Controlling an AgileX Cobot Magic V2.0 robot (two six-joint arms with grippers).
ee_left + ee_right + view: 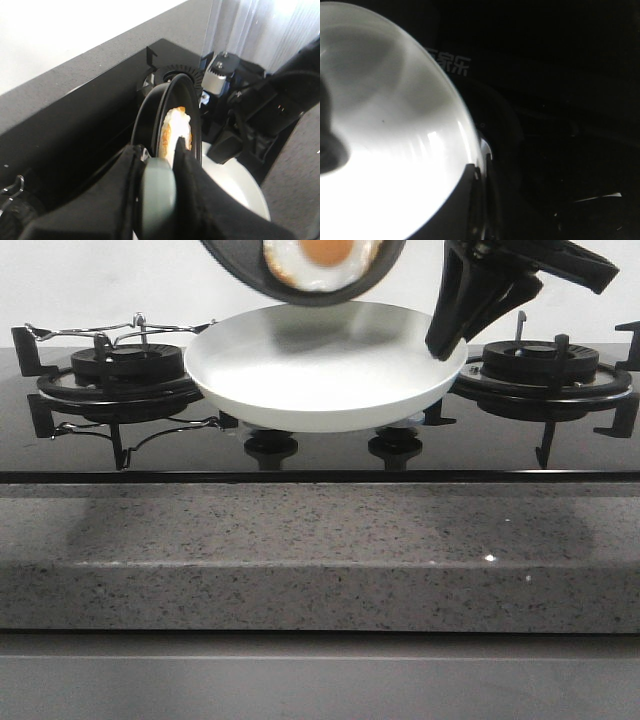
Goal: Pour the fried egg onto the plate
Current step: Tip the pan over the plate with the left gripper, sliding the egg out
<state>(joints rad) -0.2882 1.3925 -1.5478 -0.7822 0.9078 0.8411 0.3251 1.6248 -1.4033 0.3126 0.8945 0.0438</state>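
The black frying pan [330,297] hangs tilted steeply at the top of the front view, its inside facing me. The fried egg [320,260], white with an orange yolk and browned edges, lies against the pan's lower wall. My left gripper [165,160] is shut on the pan's pale grey-green handle [157,195]; beyond it the egg [176,127] clings to the pan [187,95]. Just below the pan, the glossy white plate [320,370] is held above the stove. My right gripper [445,345] is shut on its right rim, and its fingers [470,200] pinch the plate [385,150].
A black glass hob lies under the plate, with a burner and wire rack on the left [115,370] and a burner on the right [540,365]. Two knobs [270,445] [395,443] sit below the plate. A speckled grey stone counter [320,550] runs along the front.
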